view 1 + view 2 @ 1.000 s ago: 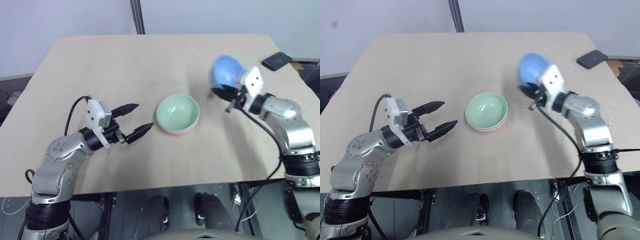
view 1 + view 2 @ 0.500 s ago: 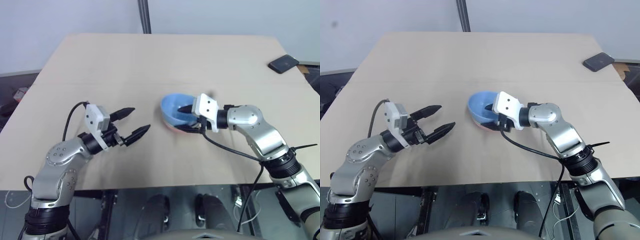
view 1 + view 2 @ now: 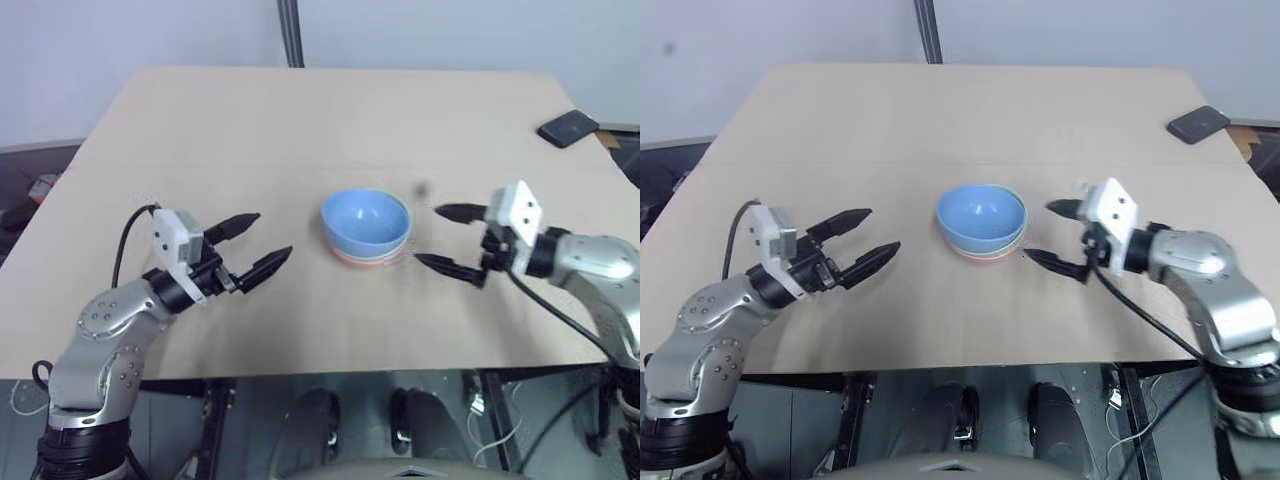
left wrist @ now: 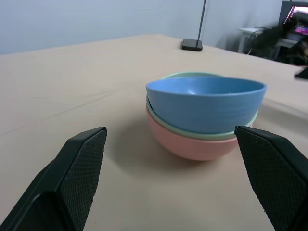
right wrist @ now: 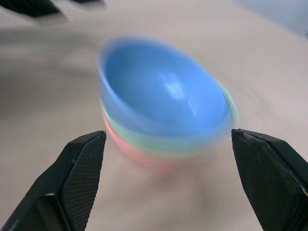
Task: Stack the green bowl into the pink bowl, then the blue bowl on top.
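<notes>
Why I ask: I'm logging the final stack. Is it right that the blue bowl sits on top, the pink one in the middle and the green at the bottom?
Not quite: the blue bowl is on top, but the green bowl is the middle one and the pink bowl is at the bottom, as the left wrist view shows.

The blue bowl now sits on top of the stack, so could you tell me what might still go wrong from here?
1. The blue bowl sits slightly off-centre in the green bowl, so it may not be fully nested and could rock.
2. The right gripper, open, is close beside the stack; a stray move could nudge the pink bowl.
3. The left gripper, open, points at the stack.
</notes>
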Controlling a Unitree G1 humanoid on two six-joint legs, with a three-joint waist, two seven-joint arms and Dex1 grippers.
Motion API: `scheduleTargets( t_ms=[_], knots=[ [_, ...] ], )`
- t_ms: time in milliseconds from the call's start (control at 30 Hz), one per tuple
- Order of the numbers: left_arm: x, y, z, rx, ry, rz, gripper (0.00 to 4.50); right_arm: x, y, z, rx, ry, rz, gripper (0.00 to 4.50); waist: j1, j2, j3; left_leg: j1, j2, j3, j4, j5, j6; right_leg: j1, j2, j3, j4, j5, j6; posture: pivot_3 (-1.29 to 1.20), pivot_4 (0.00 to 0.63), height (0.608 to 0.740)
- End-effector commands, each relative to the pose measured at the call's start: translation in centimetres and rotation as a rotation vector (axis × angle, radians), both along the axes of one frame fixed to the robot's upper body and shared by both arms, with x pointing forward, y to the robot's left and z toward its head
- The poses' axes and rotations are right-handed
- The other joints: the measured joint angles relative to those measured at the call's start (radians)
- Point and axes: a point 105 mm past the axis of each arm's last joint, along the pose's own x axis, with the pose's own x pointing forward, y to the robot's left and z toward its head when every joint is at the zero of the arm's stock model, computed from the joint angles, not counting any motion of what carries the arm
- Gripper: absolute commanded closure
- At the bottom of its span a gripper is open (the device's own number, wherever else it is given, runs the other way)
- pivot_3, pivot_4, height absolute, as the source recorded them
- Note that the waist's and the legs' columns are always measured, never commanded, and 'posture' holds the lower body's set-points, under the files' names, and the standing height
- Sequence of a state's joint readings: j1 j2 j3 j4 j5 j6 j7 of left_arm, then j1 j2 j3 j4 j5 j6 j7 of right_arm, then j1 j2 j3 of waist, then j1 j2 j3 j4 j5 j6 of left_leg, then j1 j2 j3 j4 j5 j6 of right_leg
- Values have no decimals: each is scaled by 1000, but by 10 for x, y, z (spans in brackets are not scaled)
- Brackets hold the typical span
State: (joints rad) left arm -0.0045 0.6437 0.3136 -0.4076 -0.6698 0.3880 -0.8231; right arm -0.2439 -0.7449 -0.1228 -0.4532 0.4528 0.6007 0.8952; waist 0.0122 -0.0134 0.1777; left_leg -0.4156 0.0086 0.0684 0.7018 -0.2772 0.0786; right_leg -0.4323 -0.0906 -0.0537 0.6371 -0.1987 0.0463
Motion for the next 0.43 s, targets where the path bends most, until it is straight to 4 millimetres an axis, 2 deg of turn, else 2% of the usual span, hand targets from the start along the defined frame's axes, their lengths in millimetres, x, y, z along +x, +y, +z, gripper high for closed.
scheduleTargets(
  t_ms=[33,233,433],
  knots=[
    [-14,8,18,22,-53,14,0,-7,-35,9,-27,-29,-101,194,-1,0,0,0,0,0,0,0,0,0,0,0,0,0,0,0,150,739],
    [-37,26,12,100,20,56,0,-25,-72,-3,-15,50,-217,194,1,0,0,1,1,1,0,0,0,0,1,1,-2,0,0,0,150,739],
    [-47,28,5,154,64,53,0,-26,-73,-4,-9,60,-222,194,1,0,0,1,2,1,-1,-3,2,0,1,1,-2,0,0,0,150,739]
  ],
)
